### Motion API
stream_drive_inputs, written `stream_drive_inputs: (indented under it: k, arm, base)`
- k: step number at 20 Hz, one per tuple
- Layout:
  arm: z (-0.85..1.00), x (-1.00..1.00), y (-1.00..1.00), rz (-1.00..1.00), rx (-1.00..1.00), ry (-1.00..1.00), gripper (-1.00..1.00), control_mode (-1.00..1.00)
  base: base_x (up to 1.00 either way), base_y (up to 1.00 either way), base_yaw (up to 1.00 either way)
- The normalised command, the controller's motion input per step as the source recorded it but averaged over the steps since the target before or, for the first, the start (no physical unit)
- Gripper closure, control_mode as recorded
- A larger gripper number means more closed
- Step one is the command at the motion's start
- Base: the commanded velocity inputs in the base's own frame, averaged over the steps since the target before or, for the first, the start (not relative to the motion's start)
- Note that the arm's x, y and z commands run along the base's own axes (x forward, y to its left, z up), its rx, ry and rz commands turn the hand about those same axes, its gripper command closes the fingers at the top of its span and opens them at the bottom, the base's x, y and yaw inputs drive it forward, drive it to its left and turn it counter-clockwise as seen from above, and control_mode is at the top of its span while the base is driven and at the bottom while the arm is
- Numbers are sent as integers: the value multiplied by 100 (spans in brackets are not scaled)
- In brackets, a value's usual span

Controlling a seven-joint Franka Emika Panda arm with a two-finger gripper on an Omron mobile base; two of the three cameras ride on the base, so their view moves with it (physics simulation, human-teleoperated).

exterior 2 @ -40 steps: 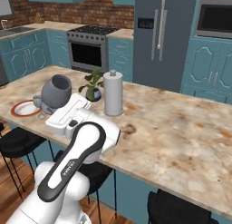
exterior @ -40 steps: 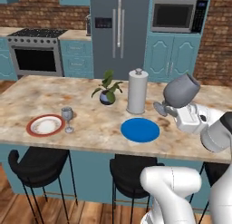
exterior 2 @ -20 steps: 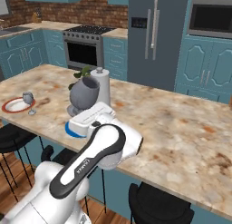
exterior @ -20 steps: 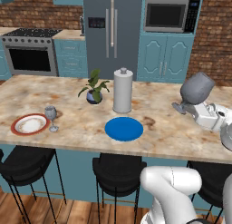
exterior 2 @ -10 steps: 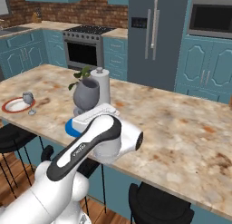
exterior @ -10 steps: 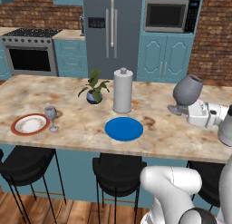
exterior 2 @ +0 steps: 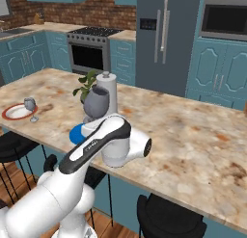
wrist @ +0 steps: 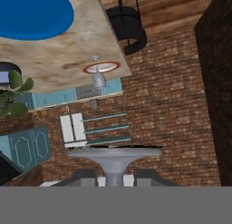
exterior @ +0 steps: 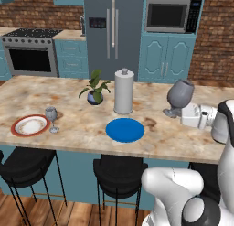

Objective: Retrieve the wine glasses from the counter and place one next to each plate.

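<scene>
- Since half a second ago the larger wine glass point(exterior: 181, 96) has drifted left and slightly lower over the counter point(exterior: 73, 129), towards the blue plate point(exterior: 125, 130); the base views themselves have held steady over that interval.
- The gripper point(exterior: 177, 113) is clamped on the stem of that glass just above its foot. In the hand view the stem rises between the two dark fingertips point(wrist: 84, 175), with the round foot spread across the frame.
- The glass is carried tilted, bowl up and leaning back towards the hand, clear of the worktop and to the right of the paper towel roll point(exterior: 123, 91).
- The small wine glass point(exterior: 51, 115) already stands upright just beside the red-rimmed plate point(exterior: 31, 126), on its right. That half of the task looks complete.
- The blue plate has no glass next to it yet.
- Handling judgement: the glass is stiff, smooth and brittle, top-heavy with its dark rounded bowl. A stem grip is the sound hold, but the bowl can swing.
- It should be brought upright before the foot meets stone, and set down gently.
- The plant pot point(exterior: 95, 96) stands behind the plate, out of the likely path.
</scene>
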Motion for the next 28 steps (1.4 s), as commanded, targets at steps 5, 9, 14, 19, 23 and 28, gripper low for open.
stream_drive_inputs:
  k: [5, 9, 14, 19, 23, 28]
  arm:
    - [-29, 31, -10, 0, 0, 2, 100, -100]
    - [-30, 26, -15, 0, -1, 0, 100, -100]
    - [-28, 7, -2, 0, -6, -2, 100, -100]
    - [-35, 1, -2, 0, -12, -3, 100, -100]
    - [-38, 0, -2, 0, -13, 0, 100, -100]
    - [-37, 7, 0, 0, -13, 0, 100, -100]
  base:
    - [0, 0, 0]
    - [0, 0, 0]
    - [0, 0, 0]
    - [0, 0, 0]
    - [0, 0, 0]
    - [0, 0, 0]
